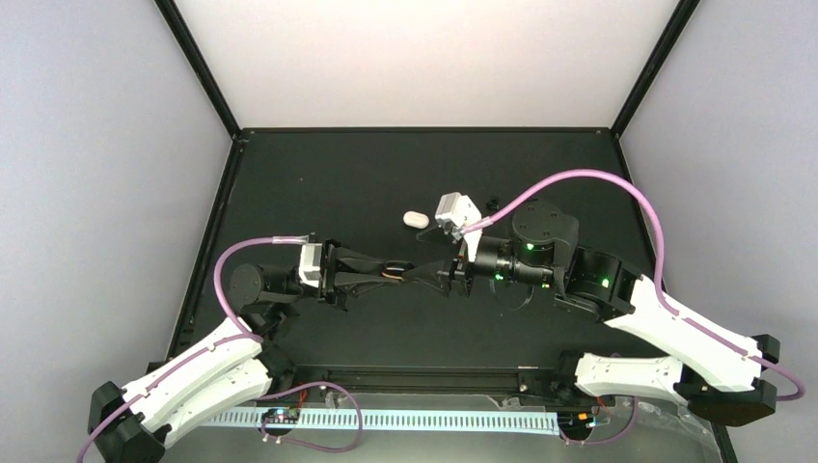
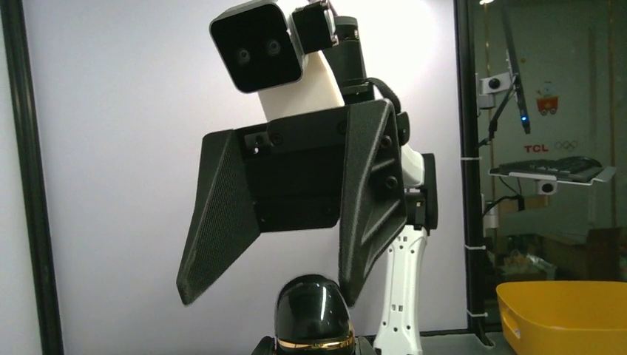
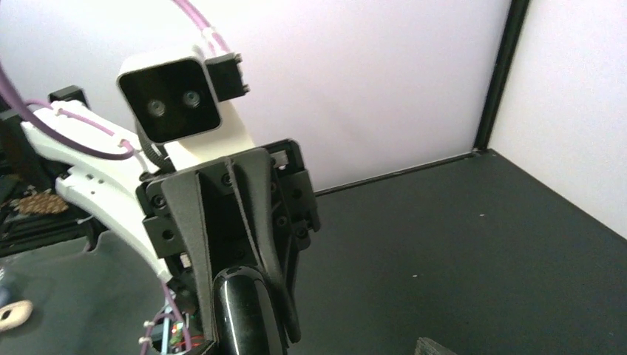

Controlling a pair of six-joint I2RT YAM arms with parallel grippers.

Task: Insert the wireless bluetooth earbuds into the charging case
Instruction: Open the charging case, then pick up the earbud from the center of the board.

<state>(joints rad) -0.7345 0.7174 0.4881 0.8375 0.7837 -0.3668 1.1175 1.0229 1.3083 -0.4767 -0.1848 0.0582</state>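
A small white oval lies on the black table just behind where the two grippers meet. The earbuds are out of view. My left gripper (image 1: 424, 275) is shut on a glossy black domed object with a gold band (image 2: 313, 314), which rises between its fingers (image 2: 260, 347). From the right wrist the same black object (image 3: 238, 314) shows edge-on in the left gripper (image 3: 248, 318). My right gripper (image 2: 272, 296) faces it with its fingers wide apart, astride the dome's top, one fingertip (image 2: 353, 292) close to its right side.
A black frame and pale walls (image 1: 424, 68) close the table (image 1: 338, 183) on three sides. The purple cables (image 1: 579, 178) arc above both arms. A yellow bin (image 2: 566, 314) stands outside the cell to the right.
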